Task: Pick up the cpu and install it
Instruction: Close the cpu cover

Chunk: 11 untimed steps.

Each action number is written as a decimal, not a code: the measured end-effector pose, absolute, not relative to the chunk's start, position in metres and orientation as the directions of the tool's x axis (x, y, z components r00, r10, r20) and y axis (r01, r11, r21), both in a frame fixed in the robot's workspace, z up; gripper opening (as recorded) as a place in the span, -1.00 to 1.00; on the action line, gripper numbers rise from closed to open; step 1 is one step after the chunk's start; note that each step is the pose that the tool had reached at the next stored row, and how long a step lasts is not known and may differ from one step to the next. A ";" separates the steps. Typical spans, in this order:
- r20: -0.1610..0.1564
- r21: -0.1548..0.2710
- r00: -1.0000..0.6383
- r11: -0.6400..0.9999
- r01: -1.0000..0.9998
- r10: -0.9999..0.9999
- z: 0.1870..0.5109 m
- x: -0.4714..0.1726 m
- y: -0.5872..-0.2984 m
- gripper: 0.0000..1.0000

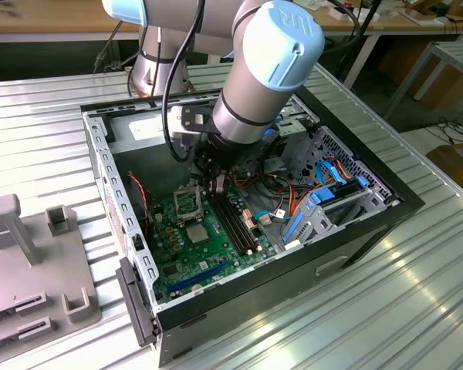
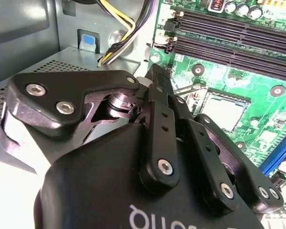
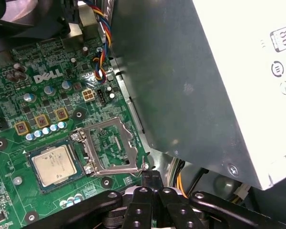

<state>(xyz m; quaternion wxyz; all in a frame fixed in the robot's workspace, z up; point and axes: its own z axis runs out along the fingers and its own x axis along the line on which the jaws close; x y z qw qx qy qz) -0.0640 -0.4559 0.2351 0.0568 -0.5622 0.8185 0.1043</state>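
With jaws clenched empty, the gripper (image 3: 150, 179) hovered beside the cpu; descending could scrape the open retention frame (image 3: 109, 148).

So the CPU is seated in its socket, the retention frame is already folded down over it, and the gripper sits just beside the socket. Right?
Not quite. In the first wrist view the retention frame is swung open and lies beside the socket, not folded over the CPU, whose metal top is uncovered. The rest holds: the CPU sits in its socket, and the gripper is just beside it.
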 end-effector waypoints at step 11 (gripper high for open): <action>-0.188 0.098 -0.361 0.348 -0.932 -0.913 0.240 -0.064 -0.456 -0.79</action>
